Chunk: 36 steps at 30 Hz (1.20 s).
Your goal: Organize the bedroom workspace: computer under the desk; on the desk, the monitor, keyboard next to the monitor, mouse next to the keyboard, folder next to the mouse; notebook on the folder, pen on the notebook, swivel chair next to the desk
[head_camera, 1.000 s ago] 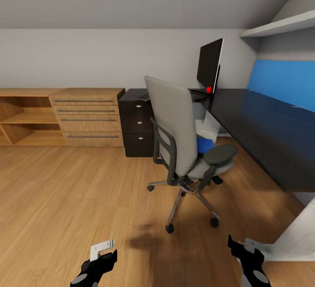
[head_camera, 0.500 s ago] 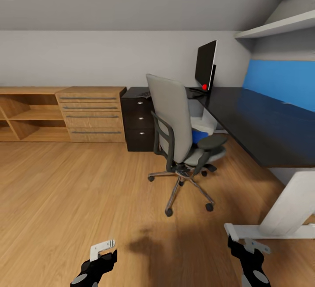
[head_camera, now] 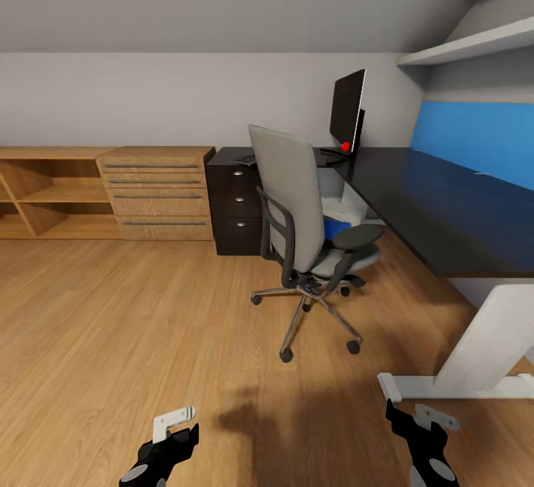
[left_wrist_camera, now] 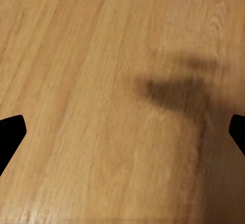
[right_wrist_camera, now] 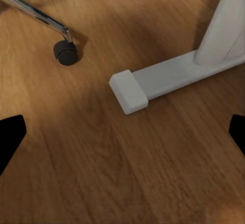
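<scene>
- Your left gripper (head_camera: 172, 439) hangs low over the light wood plank floor (head_camera: 111, 324); in the left wrist view its black fingertips (left_wrist_camera: 11, 132) sit at opposite edges, jaws spread wide, nothing between them but floor and a dark shadow.
- Your right gripper (head_camera: 415, 435) hangs low at the other side; in the right wrist view its fingertips (right_wrist_camera: 11, 134) are likewise wide apart and hold nothing.
- The grey upholstered swivel chair with black armrests and chrome star base (head_camera: 300, 213) stands on the floor ahead, its back toward you, just beside the long black-topped desk (head_camera: 437, 205).
- A bright-blue flat folder (head_camera: 337, 229) lies on the chair seat, mostly hidden by the backrest.
- The wide black flat monitor with a red dot at its lower corner (head_camera: 347, 109) stands upright on the far end of the desk, seen nearly edge-on.
- The desk's black drawers with round silver knobs (head_camera: 236, 209) sit behind the chair, beside a light-wood dresser with bar handles (head_camera: 156, 194).
- A white desk leg with a flat foot (right_wrist_camera: 158, 78) rests on the floor near your right gripper; a chair castor (right_wrist_camera: 65, 52) sits near it.
</scene>
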Motion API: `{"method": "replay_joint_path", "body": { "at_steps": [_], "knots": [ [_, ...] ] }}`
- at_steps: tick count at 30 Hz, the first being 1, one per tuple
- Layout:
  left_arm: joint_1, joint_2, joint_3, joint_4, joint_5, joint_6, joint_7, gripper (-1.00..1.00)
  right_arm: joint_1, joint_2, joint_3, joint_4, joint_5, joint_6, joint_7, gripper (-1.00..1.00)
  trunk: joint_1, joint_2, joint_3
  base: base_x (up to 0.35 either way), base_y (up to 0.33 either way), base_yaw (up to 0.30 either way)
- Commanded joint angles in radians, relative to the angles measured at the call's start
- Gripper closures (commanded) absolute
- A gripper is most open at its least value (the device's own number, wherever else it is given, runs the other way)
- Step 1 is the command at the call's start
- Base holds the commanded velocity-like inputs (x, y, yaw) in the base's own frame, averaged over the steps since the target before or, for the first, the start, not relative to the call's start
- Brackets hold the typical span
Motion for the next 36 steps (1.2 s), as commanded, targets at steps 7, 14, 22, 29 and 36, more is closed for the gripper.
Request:
{"method": "replay_joint_path", "body": {
  "at_steps": [7, 14, 22, 29, 36],
  "knots": [
    [0.000, -0.001, 0.001, -0.003, 0.011, 0.004, 0.008, -1.00, 0.000, 0.000, 0.002, 0.001, -0.011, -0.005, 0.000, -1.00, 0.000, 0.000, -0.001, -0.001, 0.000, 0.000],
    [0.000, -0.001, 0.001, -0.003, 0.011, 0.004, 0.007, -1.00, 0.000, -0.001, 0.002, 0.000, -0.010, -0.005, 0.000, -1.00, 0.000, 0.000, -0.001, 0.000, 0.000, 0.000],
    [0.000, -0.001, 0.001, -0.004, 0.011, 0.004, 0.007, -1.00, 0.000, -0.001, 0.002, 0.002, -0.009, -0.005, 0.001, -1.00, 0.000, 0.000, -0.001, 0.000, 0.000, 0.000],
    [0.000, -0.001, 0.001, -0.003, 0.011, 0.004, 0.007, -1.00, 0.000, 0.000, 0.002, 0.002, -0.009, -0.005, 0.001, -1.00, 0.000, 0.000, -0.001, 0.000, 0.000, 0.000],
    [0.000, -0.001, 0.002, -0.002, 0.011, 0.004, 0.006, -1.00, 0.000, -0.001, 0.002, 0.011, -0.009, -0.007, 0.001, -1.00, 0.000, 0.000, -0.001, 0.000, 0.000, 0.000]
  ]
}}
